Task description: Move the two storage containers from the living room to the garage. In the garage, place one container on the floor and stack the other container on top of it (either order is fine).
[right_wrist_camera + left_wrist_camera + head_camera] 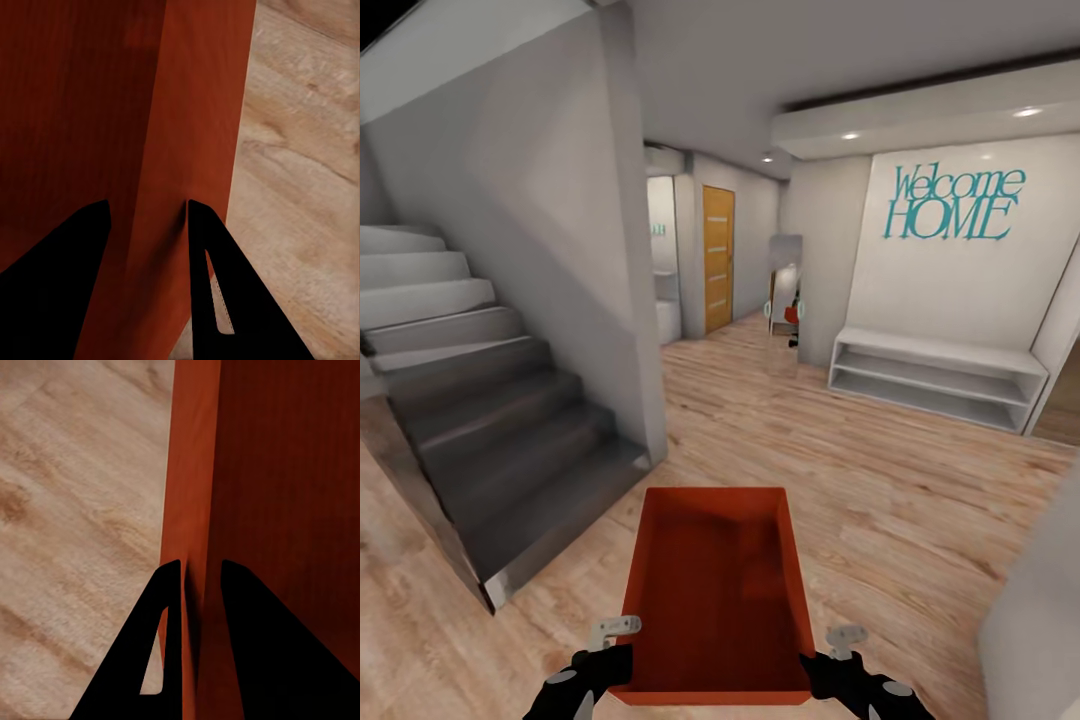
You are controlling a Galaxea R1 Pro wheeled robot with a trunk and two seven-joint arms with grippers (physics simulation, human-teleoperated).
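Currently both claws, left gripper (pixel 622 640) and right gripper (pixel 838 645), are pinching the orange-red rectangular bin's (pixel 712 590) side walls beside the grey staircase (pixel 490 400); carrying level matters.

Bright, even simulator light with soft edges
Recessed ceiling spots (pixel 1028 112) glow over the pale wall; the staircase (pixel 490 420) underside falls into grey shade, and the storage container (pixel 715 590) interior darkens toward its near wall; wide-angle stretch bends lines at the head view's margins; both wrist views are slightly blurred
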